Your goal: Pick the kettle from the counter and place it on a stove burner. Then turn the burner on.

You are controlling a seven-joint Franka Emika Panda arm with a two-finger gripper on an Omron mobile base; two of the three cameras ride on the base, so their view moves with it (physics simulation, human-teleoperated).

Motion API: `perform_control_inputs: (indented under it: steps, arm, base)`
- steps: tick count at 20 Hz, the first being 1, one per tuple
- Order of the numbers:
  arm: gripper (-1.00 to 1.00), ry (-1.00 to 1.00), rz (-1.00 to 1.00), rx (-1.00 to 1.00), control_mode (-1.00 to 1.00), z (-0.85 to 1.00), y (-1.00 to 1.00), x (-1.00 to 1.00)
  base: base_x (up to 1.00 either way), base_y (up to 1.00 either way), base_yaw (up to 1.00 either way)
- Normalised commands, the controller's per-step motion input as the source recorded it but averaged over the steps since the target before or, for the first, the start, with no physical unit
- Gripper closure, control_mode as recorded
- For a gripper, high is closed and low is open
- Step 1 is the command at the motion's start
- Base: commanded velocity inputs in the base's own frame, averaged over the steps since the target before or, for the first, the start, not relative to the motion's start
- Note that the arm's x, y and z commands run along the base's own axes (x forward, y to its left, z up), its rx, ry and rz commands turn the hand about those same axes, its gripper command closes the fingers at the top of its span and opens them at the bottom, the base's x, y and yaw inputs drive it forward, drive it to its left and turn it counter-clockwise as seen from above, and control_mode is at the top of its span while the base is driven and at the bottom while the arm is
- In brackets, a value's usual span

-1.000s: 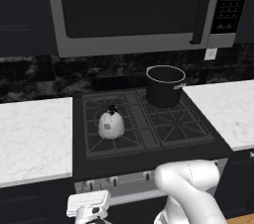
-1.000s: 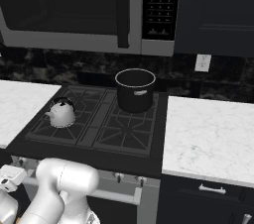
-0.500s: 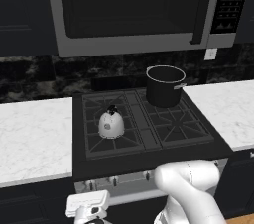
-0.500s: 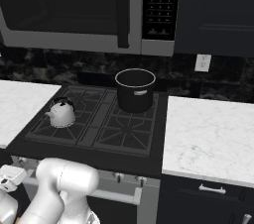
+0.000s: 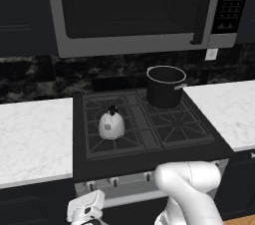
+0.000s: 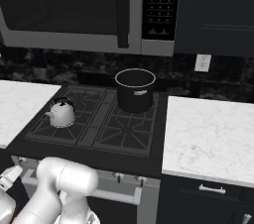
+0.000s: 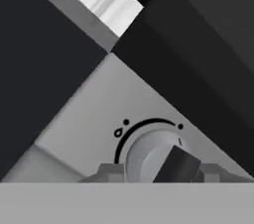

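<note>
The kettle (image 5: 111,124) is sitting on the near-left burner (image 5: 110,139), left of the black pot (image 5: 165,86). The tool (image 7: 159,167) is closing around the rigid, smooth stove knob (image 7: 154,158); gripping across its dark raised bar looks best for twisting.

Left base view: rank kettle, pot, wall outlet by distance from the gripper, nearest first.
Gripper sits low at the stove front, left of the arm.
1. kettle: near-left burner, straight up from the gripper.
2. pot: back-right burner, behind and to the right of the kettle.
3. wall outlet: on the backsplash, far right, past the pot.
</note>
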Motion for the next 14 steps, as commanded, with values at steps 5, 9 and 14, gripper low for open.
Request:
perform_control_inputs:
  steps: [5,9,14]
  arm:
    - [1.0,0.35,0.15,-0.59,-1.0,-0.32,0.57,0.12]
    - [1.0,0.43,0.21,-0.66,-1.0,-0.37,0.75,0.18]
    - [1.0,0.46,0.23,-0.65,-1.0,-0.31,0.81,0.25]
  base:
    - [0.0,0.0,0.0]
    - [0.0,0.0,0.0]
    - [0.0,0.0,0.0]
